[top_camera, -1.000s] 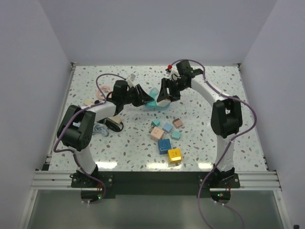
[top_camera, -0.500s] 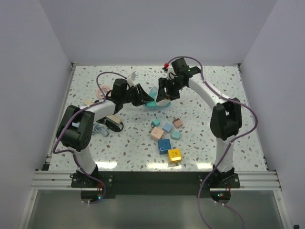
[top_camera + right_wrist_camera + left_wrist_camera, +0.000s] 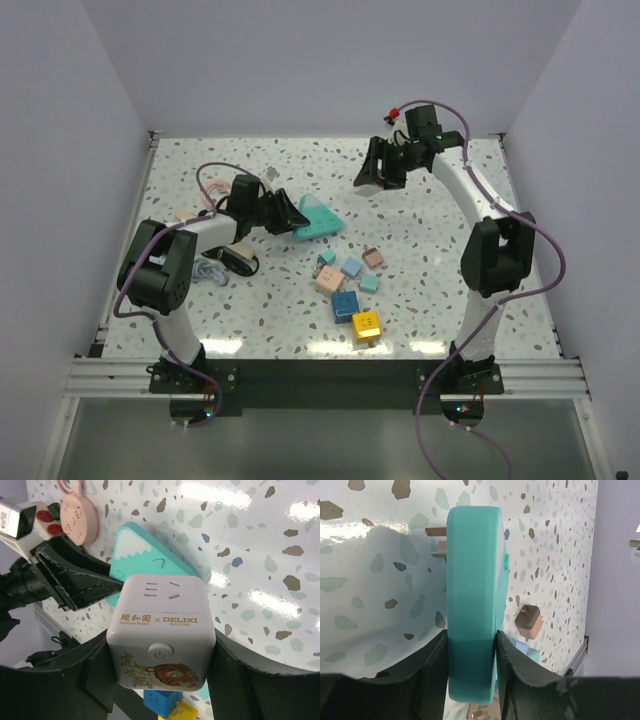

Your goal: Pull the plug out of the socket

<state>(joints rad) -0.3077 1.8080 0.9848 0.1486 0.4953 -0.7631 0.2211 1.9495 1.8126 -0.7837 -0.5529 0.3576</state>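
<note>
Right wrist view. The white cube socket (image 3: 161,630) carries all the legible print. On its front face, above the round button (image 3: 158,653), one gold line reads "颐和园 Summer Palace × DELIXI ELECTRIC", with "Summer Palace" and "ELECTRIC" set in smaller letters beneath the larger words. The button bears a grey power sign. Below it, gold brush-style Chinese characters stand in a column beside a drawn tiger; they cannot be read with certainty. At the upper left, a white label (image 3: 11,522) shows bar-code stripes, its digits illegible.

Top view. Any print on the toy cubes (image 3: 346,305) is too small to read.
</note>
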